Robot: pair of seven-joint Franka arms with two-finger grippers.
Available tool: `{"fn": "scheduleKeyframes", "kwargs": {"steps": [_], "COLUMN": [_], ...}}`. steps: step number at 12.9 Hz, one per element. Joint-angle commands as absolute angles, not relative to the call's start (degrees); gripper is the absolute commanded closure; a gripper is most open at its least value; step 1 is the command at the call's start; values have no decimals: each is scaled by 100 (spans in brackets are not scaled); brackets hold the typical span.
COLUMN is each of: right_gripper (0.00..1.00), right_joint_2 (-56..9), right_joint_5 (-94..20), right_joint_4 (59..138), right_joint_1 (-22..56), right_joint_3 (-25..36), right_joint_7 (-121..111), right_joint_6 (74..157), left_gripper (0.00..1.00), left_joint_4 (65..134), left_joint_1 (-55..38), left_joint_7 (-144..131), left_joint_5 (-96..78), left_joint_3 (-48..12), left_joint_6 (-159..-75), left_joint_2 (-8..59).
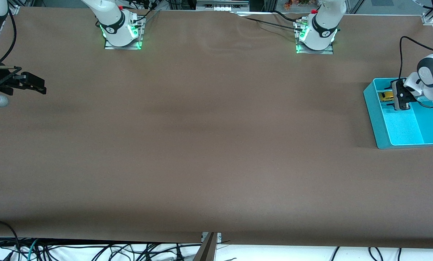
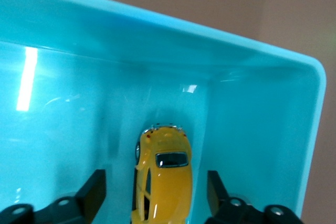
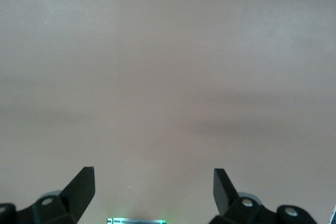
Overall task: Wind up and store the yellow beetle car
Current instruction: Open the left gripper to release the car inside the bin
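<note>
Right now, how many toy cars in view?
1. The yellow car lies in the cyan bin at the left arm's end of the table, between the open fingers of the left gripper. None seen elsewhere.

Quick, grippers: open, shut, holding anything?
Left gripper: open, astride the tiny glossy yellow beetle car in the cyan plastic bin.
Right gripper: open, empty, waiting.

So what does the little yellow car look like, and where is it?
The yellow beetle car is tiny, glossy and rounded, with a dark window and chrome trim at one end. It sits inside the cyan bin, near a corner, at the left arm's end of the table. The left gripper straddles it with open jaws, not touching.
</note>
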State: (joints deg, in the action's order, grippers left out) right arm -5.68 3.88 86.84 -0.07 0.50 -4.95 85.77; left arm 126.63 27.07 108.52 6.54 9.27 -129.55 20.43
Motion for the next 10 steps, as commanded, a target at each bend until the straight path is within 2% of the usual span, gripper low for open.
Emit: {"fn": "scheduleKeyframes", "kwargs": {"steps": [1,4,10], "right_gripper": [0,0,0], "right_joint_2": [-606,-606,-606], "right_joint_5": [387,387,387], "right_joint_4": [8578,8578,8578], "right_joint_1": [-44,-35,-35], "right_joint_3": [35,35,35], "right_joint_7": [-475,-475,-475], "right_joint_6": [8543,8543,8543], "left_gripper": [0,0,0], "left_joint_4": [12612,12140,11744], "left_joint_1": [2698,2655,2093], "left_joint_7": [10837,10784,8417], "left_joint_5": [650,642,642], "left_joint_3": [853,590,528], "left_joint_6": [-12867,-12044,-11463], "left_joint_2": [1593,995,387]}}
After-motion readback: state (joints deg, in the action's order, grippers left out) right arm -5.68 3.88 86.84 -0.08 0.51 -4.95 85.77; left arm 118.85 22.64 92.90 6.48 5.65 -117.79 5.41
